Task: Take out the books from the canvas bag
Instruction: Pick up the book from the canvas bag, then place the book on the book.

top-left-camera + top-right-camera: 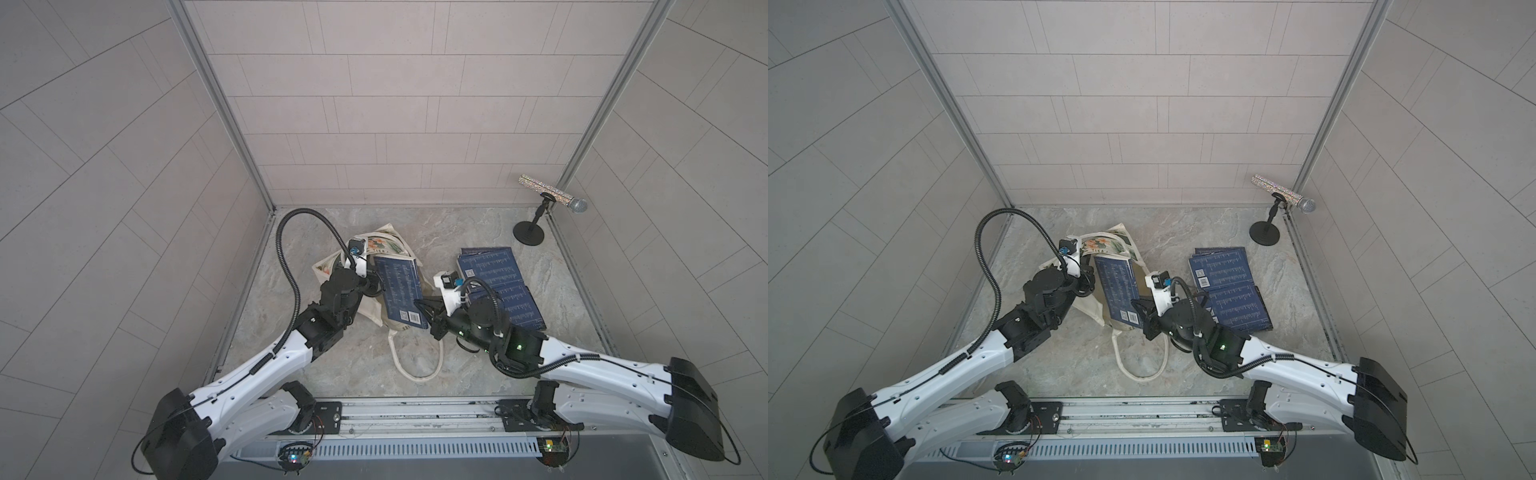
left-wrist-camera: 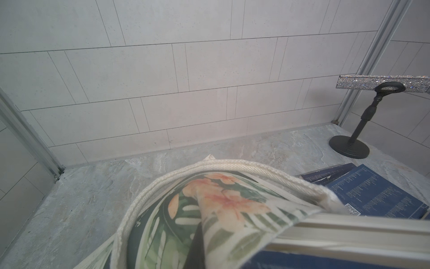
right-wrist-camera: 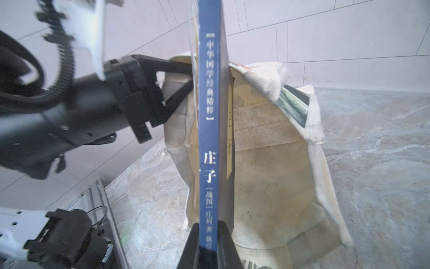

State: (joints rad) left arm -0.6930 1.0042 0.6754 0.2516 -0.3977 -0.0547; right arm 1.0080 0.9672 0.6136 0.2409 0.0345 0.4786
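Observation:
The canvas bag (image 1: 386, 245) lies slumped left of the table's middle, its leaf and flower print showing at the far end. My left gripper (image 1: 370, 276) is shut on the bag's rim; the right wrist view shows its fingers (image 3: 176, 67) pinching the cream cloth. A navy book (image 1: 401, 291) stands on edge, half out of the bag's mouth. My right gripper (image 3: 208, 226) is shut on the near end of that book's spine (image 3: 209, 116). Other navy books (image 1: 496, 282) lie stacked flat to the right. In the left wrist view the printed cloth (image 2: 209, 209) covers the jaws.
A glittery microphone on a black stand (image 1: 548, 195) sits in the far right corner. The bag's rope handle (image 1: 415, 361) loops toward the table's front edge. Tiled walls close in the back and both sides.

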